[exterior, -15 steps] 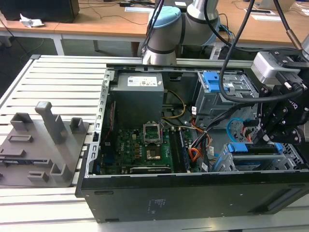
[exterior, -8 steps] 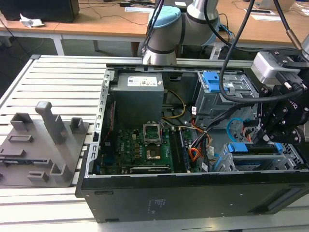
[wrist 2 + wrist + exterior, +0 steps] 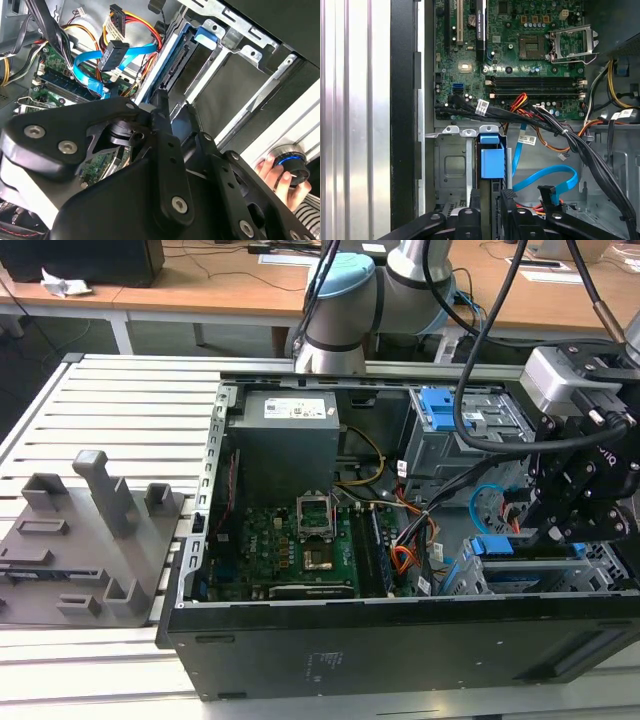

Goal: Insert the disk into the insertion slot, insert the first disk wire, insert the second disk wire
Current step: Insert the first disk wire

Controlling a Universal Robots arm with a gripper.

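The gripper reaches down into the open computer case, at the corner by the case's near wall on the exterior view's right. Its black fingers are clenched on the disk, one on each side of the disk's upper edge. The disk stands on edge in its bright blue frame. It is partly sunk into the insertion slot, the grey sheet-metal cage against the case's wall, and the blue tab of the frame still stands above the cage's rim.

The second disk wire loops just beside the disk, toward the middle of the case. Its dark plug hangs free, joined to nothing. In the second wrist view the first disk wire also hangs loose, its dark plug held above the motherboard and apart from the disk.

The case lies on its side on a slatted metal table. Outside the case's wall, a person's hand rests on a round knob.
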